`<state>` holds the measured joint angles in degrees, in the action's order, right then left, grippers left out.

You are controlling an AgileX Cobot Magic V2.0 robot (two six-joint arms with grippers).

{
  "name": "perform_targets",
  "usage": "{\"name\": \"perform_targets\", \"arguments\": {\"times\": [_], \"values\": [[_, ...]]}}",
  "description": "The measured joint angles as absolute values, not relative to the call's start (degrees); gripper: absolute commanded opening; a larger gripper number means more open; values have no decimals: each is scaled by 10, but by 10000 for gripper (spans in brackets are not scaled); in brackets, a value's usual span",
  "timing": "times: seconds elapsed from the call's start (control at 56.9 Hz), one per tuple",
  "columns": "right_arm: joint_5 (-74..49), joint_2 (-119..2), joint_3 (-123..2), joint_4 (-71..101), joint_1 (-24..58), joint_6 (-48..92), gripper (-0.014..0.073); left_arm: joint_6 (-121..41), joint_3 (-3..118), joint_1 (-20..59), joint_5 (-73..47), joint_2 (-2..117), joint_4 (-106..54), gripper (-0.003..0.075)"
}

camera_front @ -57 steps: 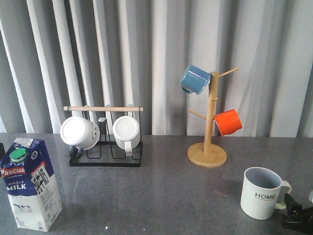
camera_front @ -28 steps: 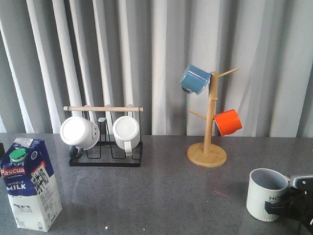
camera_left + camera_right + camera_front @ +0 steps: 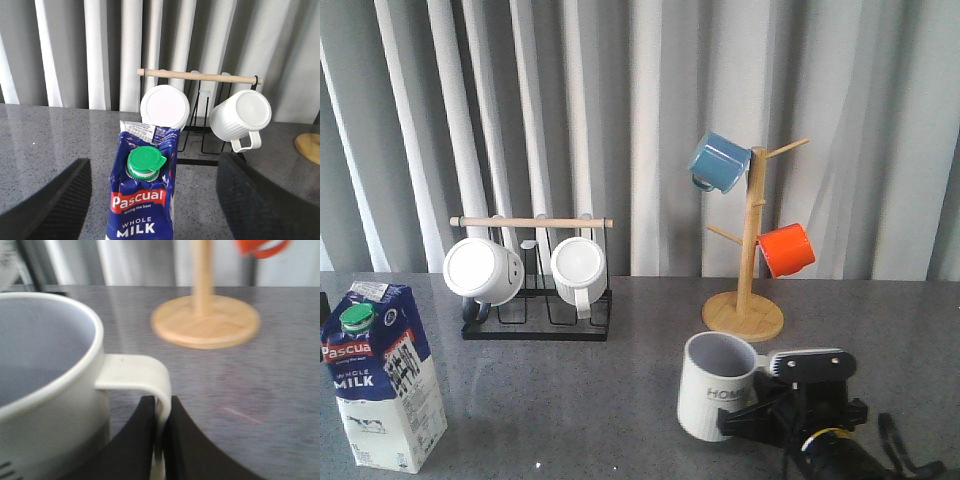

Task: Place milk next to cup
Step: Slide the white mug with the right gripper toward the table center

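The blue-and-white gable-top milk carton with a green round cap (image 3: 380, 375) stands upright on the grey speckled surface (image 3: 620, 400), between the spread fingers of the left pincer (image 3: 150, 210). Well apart from it, the right pincer (image 3: 159, 440) pinches the squarish handle of the off-white ribbed "HOME" mug (image 3: 716, 385). Behind that pincer stands the wooden mug tree (image 3: 748, 250) with a blue enamel mug (image 3: 718, 162) and an orange enamel mug (image 3: 787, 250). The black wire rack with two white mugs (image 3: 535, 285) stands behind the carton.
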<state>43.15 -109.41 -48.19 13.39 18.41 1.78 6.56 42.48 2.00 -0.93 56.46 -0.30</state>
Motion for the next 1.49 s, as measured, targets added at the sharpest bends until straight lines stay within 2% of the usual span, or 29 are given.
{"name": "perform_targets", "arguments": {"times": [0.123, 0.316, 0.562, 0.984, 1.265, 1.494], "values": [[429, -1107, -500, 225, 243, 67, -6, 66, 425, 20, -9, 565, -3, 496], [430, -1120, -510, 304, 286, 112, -4, 66, 425, 20, -9, 565, -3, 496], [427, -1121, -513, 309, 290, 117, 12, 66, 425, 20, -9, 565, -3, 496], [371, -1096, -513, 307, 290, 166, 125, 66, 425, 20, -9, 565, -3, 496], [335, -1086, -513, 285, 290, 175, 155, 66, 425, 20, -9, 565, -3, 496], [302, -1079, -513, 276, 290, 175, 252, 66, 425, 20, -9, 565, -3, 496]]}}
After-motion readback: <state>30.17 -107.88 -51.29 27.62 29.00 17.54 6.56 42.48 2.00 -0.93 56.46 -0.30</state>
